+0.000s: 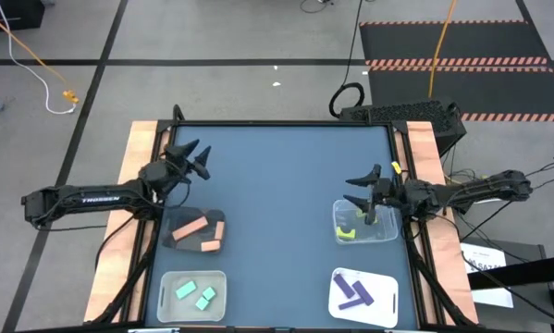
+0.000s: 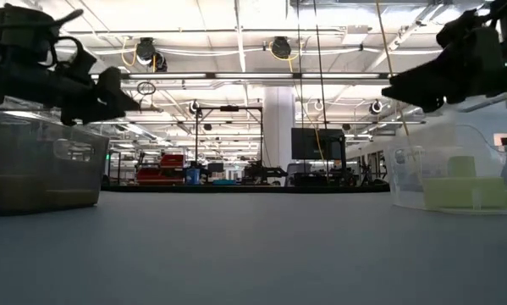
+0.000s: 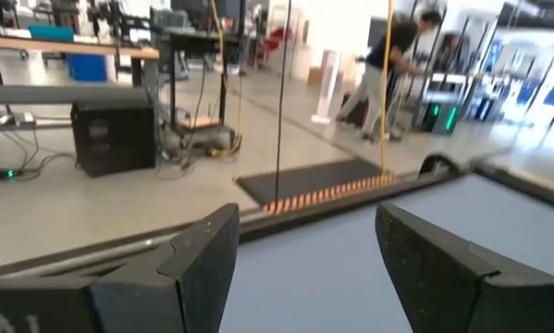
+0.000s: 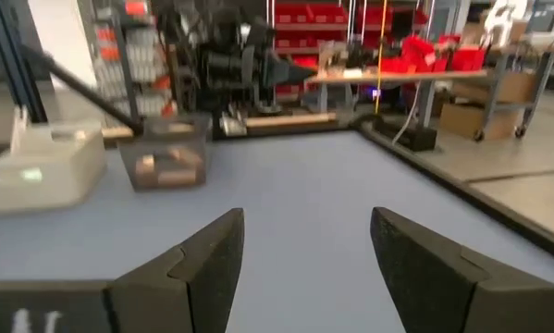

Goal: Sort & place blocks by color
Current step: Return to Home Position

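Left gripper (image 1: 198,159): jaws spread wide, nothing between them. It hangs off the table (image 1: 277,185), just past the far side of the dark bin (image 1: 170,239).

Right gripper (image 1: 358,190): jaws spread as well, empty. It sits over the far rim of the clear bin (image 1: 392,231), and the low view puts it above rim height.

Risks, as I judge them:
- The right arm is the one to watch. If it drops or swings on the pull back to rest, a finger could catch the clear bin's rim and slide or tip the bin, because the bin looks light.
- The left arm has the same worry with the dark bin, to a lesser degree, since the gripper is beside it and not over it.
- Any knock that spills a bin undoes sorting that looks complete.

Containers:
- Dark bin, left side: salmon blocks (image 1: 193,228), three or so flat pieces.
- Pale bin (image 1: 166,310), near left corner: mint blocks (image 1: 196,294), three small ones.
- Clear bin, right side: yellow-green blocks (image 1: 349,233); count unclear, partly under the gripper.
- White bin (image 1: 387,310), near right corner: purple blocks (image 1: 353,294), bars lying crossed.

No block shows loose on the open table.
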Robot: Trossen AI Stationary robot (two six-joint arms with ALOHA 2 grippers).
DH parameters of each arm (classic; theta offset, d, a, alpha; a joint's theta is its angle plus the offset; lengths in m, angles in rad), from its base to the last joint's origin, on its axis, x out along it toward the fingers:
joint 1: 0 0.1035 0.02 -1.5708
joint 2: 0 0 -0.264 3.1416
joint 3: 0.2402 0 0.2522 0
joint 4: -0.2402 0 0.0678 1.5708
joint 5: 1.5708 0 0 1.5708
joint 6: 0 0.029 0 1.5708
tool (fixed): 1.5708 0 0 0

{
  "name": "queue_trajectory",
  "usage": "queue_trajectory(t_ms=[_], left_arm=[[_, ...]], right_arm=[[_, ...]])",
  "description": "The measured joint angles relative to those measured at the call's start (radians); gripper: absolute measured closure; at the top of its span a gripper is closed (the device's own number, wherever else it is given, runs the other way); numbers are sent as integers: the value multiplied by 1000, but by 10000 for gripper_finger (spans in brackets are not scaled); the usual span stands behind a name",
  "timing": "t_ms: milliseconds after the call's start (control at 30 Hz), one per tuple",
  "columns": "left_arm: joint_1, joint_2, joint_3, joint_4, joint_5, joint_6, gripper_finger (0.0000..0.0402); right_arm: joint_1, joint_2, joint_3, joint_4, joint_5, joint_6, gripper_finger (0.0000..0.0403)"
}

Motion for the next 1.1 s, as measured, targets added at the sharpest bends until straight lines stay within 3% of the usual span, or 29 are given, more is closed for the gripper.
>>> queue_trajectory(t_ms=[567, 833, 1100], left_arm=[[122, -353, 0, -1, -1, -1, 146], [218, -485, 0, -1, -1, -1, 146], [309, -613, 0, -2, -1, -2, 146]], right_arm=[[-229, -286, 0, -1, -1, 0, 174], [-360, -370, 0, -1, 0, 0, 174], [-505, -373, 0, 7, 1, 0, 174]])
